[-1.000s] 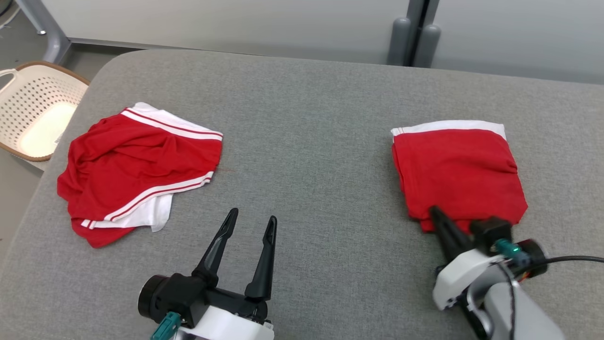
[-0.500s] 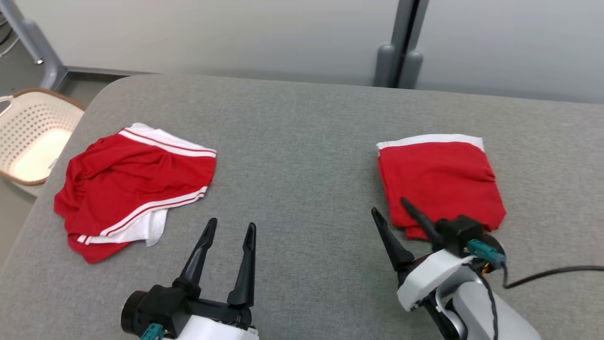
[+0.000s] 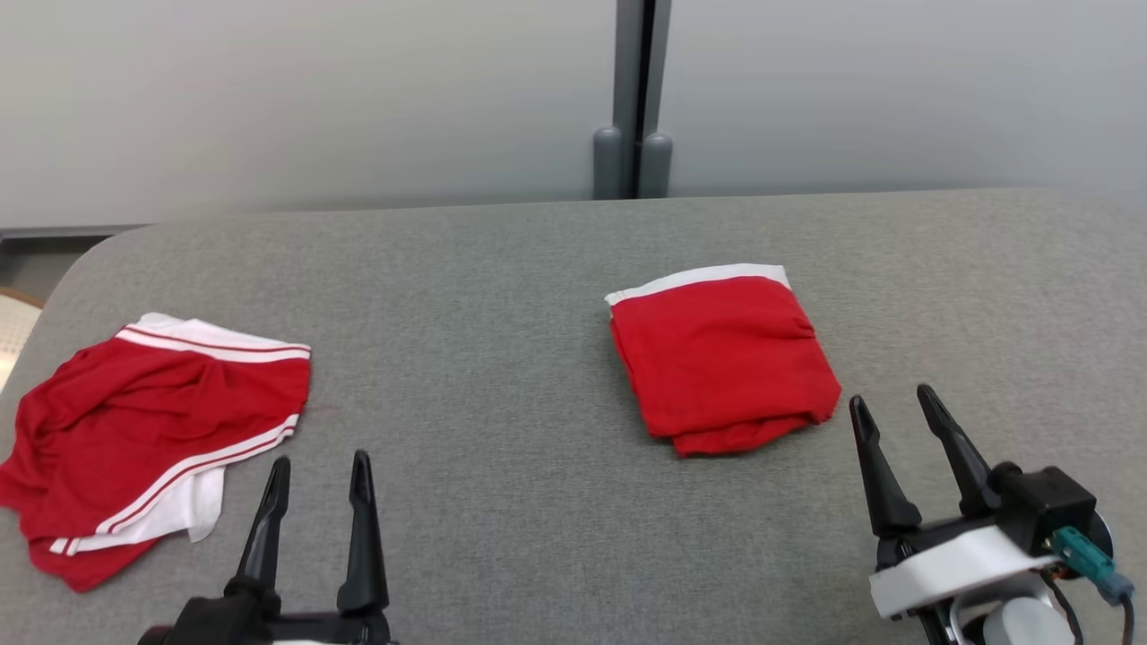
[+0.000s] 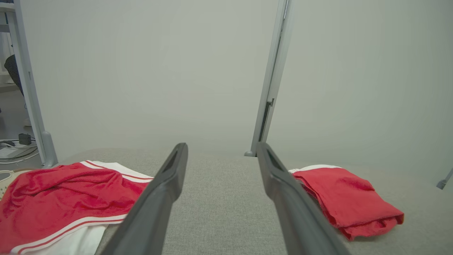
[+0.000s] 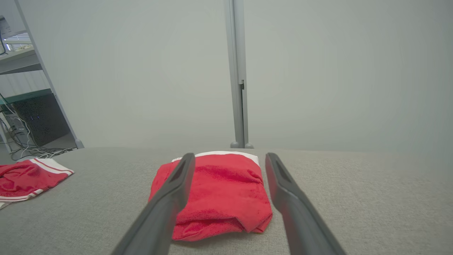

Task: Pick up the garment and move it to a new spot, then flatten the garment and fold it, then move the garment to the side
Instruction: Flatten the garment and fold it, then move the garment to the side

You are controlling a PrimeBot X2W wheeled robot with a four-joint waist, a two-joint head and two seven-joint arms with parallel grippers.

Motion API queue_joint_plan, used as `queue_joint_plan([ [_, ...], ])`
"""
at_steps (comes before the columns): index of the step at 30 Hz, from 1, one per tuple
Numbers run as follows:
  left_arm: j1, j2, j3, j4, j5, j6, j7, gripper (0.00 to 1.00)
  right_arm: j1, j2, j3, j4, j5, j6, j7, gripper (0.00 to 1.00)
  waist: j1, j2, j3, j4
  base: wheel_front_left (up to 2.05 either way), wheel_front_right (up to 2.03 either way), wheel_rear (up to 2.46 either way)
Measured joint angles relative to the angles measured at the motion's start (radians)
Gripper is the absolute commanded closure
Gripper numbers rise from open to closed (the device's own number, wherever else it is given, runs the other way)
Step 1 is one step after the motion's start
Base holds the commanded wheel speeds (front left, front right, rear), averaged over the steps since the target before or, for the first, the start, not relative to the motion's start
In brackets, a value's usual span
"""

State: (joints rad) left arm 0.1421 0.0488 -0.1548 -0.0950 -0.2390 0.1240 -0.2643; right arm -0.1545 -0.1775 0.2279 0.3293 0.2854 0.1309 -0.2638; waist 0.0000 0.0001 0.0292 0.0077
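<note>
Head view: folded garment on table

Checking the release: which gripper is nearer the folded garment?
Right. The right gripper sits open just right of the folded garment; the left gripper is far off, beside the crumpled garment.

1. Surface: covered in grey woven fabric, matte, with a rounded corner at its far left.
2. Wall: plain pale grey panels directly behind the surface, evenly lit, no glare.
3. Post: grey upright at the panel joint, with two rounded feet at its base.
4. Frame leg: slanted grey metal left of the wall, with cables beside it.
5. Shelf: stands beyond the wall's left end, above a dark panel.
</note>
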Motion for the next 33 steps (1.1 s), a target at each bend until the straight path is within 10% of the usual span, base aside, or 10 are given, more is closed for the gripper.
queue_joint_plan([
  [33, 0.054, 0.0, 0.004, 0.085, 0.078, -0.018, 0.0, 0.0, 0.054, 0.014, 0.009, 0.011, 0.054, 0.0, 0.0, 0.0, 0.0, 0.0, -0.007, -0.019, 0.0, 0.0, 0.0],
])
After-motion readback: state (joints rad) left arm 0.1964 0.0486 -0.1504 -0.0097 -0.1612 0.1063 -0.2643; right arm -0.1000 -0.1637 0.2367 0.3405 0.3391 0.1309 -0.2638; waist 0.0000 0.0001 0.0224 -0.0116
